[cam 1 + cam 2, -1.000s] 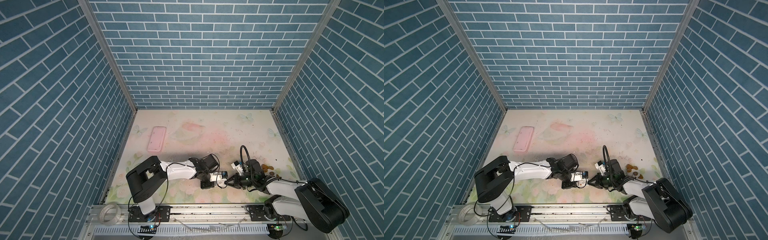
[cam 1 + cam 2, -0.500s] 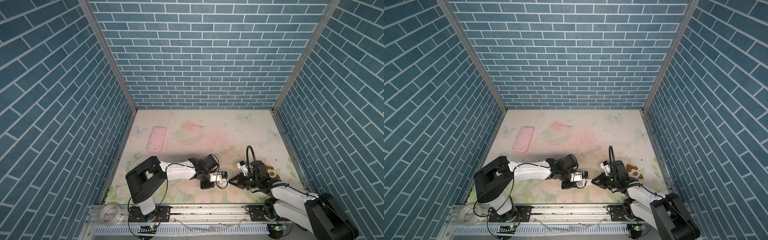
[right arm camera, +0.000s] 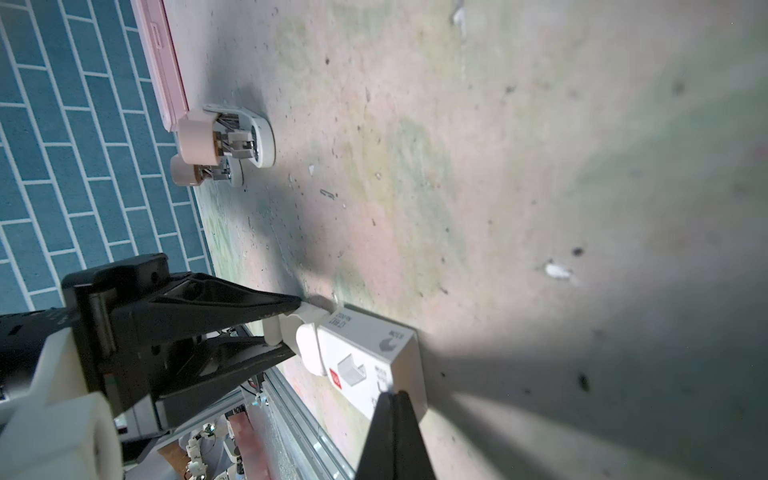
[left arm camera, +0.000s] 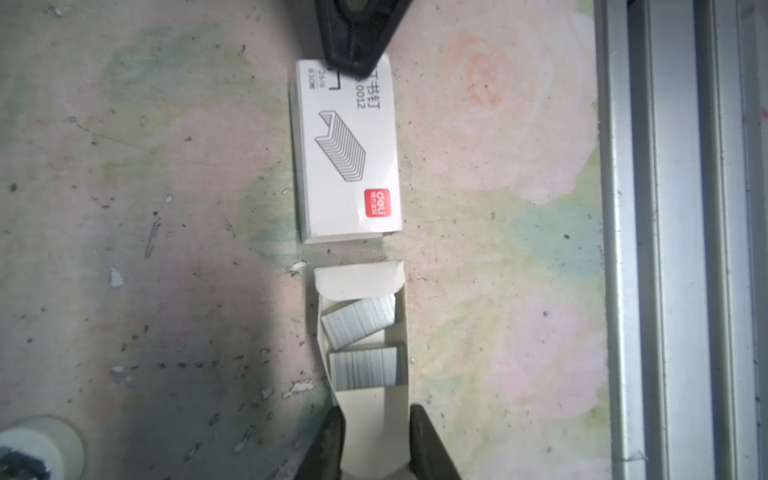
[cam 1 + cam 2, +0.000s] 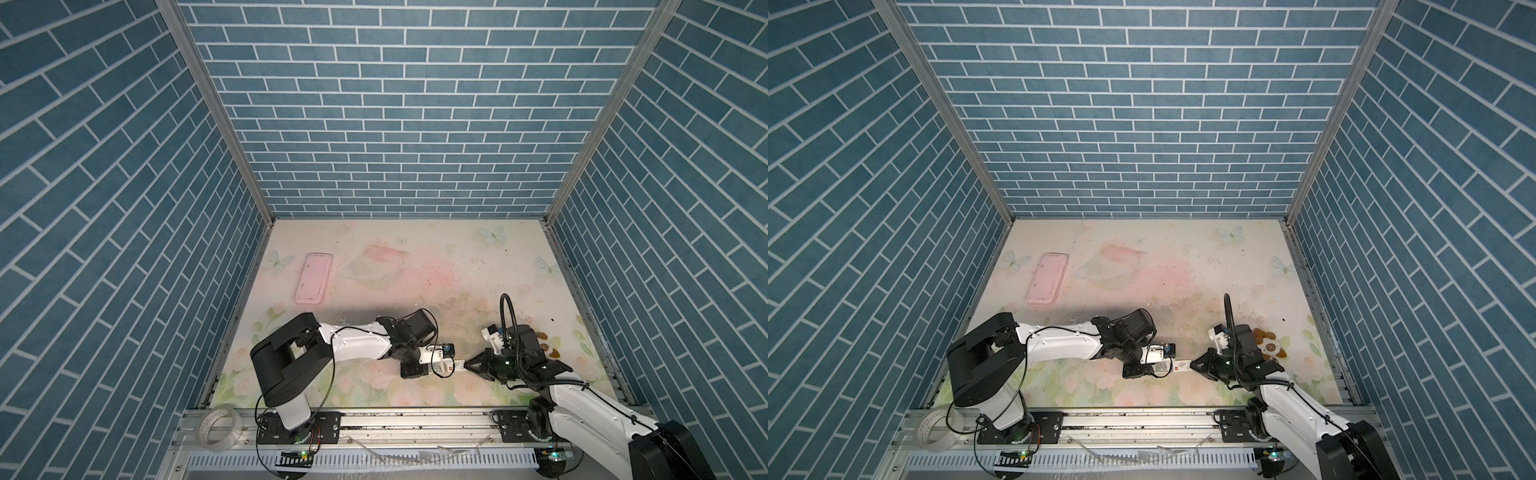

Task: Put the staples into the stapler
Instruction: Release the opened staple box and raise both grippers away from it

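Note:
In the left wrist view the staples (image 4: 359, 322) lie as two grey strips in a plain white card tray (image 4: 399, 328). My left gripper (image 4: 376, 440) is shut on the tray's near end. The white sleeve (image 4: 345, 149) with a red square mark lies on the table just past the tray, with a small gap between them. My right gripper (image 3: 392, 415) is shut, its tip against the sleeve's (image 3: 365, 357) far end. Two small pink-and-white staplers (image 3: 232, 141) stand far off beside the pink case. In both top views the grippers (image 5: 442, 368) (image 5: 467, 366) face each other near the front edge.
A flat pink case (image 5: 313, 279) lies at the back left of the table. A brown and white flower-shaped thing (image 5: 548, 347) sits behind my right arm. The metal front rail (image 4: 665, 249) runs close beside the tray. A tape roll (image 5: 220, 428) rests on the rail frame.
My right arm has swung outward and its gripper has shifted slightly to the right. The left arm and the tray have stayed put.

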Tool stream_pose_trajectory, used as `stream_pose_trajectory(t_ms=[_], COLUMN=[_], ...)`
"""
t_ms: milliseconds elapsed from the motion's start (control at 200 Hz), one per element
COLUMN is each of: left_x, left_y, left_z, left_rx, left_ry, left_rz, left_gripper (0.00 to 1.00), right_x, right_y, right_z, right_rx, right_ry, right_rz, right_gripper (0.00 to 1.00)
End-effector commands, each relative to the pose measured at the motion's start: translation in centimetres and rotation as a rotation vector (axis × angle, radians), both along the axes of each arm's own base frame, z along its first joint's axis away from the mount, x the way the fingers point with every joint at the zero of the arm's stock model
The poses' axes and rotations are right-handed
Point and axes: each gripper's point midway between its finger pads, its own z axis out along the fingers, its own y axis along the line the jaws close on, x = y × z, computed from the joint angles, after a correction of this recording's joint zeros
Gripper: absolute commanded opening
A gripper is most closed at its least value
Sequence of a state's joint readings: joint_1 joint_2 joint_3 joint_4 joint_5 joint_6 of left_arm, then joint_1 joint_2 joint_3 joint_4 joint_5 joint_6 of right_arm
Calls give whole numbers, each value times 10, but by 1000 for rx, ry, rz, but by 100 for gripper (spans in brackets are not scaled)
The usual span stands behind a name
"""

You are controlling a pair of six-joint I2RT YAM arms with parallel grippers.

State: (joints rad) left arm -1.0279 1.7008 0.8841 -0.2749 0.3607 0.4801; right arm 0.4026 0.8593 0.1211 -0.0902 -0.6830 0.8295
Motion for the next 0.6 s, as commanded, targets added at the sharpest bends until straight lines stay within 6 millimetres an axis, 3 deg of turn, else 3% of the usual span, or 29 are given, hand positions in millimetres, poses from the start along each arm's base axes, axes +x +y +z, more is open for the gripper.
stream_pose_trajectory(t_ms=[0, 275, 595], left_x=[-11, -9, -8], left_y=[25, 19, 15], left_z=[-17, -8, 14], left_rx=[98, 76, 44], left_ry=[34, 30, 10], left_rz=[3, 6, -22], left_gripper=[27, 38, 57], right_x=[0, 10, 15], right_y=[-9, -6, -15], right_z=[-4, 16, 29], right_rx=[-53, -43, -109], right_ry=[8, -49, -90], right_rz=[-24, -26, -38], right_gripper=[8, 28, 32])
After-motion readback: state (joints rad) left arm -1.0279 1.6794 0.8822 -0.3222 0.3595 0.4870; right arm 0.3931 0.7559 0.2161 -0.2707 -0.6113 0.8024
